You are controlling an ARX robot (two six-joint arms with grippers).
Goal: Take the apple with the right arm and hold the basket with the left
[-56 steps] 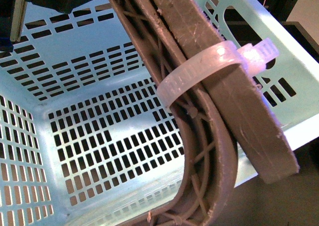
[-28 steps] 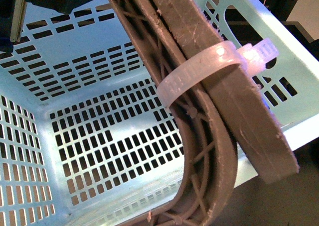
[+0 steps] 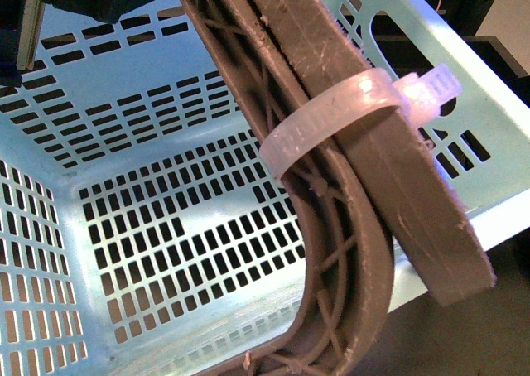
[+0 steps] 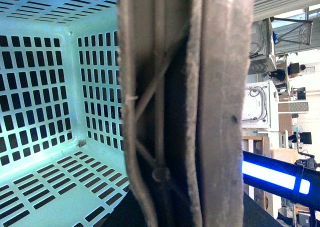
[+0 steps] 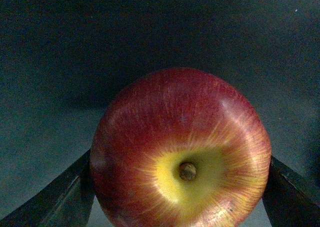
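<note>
The pale mint-blue slotted basket fills the front view and looks empty inside. My left gripper is shut on the basket's brown-grey ribbed handle, bound by a white zip tie. The left wrist view shows the same handle held between dark fingers beside the basket's interior. In the right wrist view my right gripper is shut on the red apple, whose yellow stem patch faces the camera, with dark fingers on both sides. It hangs over a dark surface.
A dark tabletop shows below the basket's right rim. Past the basket, the left wrist view shows a blue-lit bar and white machines in the room. The right arm and apple do not show in the front view.
The basket has tilted very slightly in the front view, its right rim a touch lower. The left gripper's hold looks unchanged.
</note>
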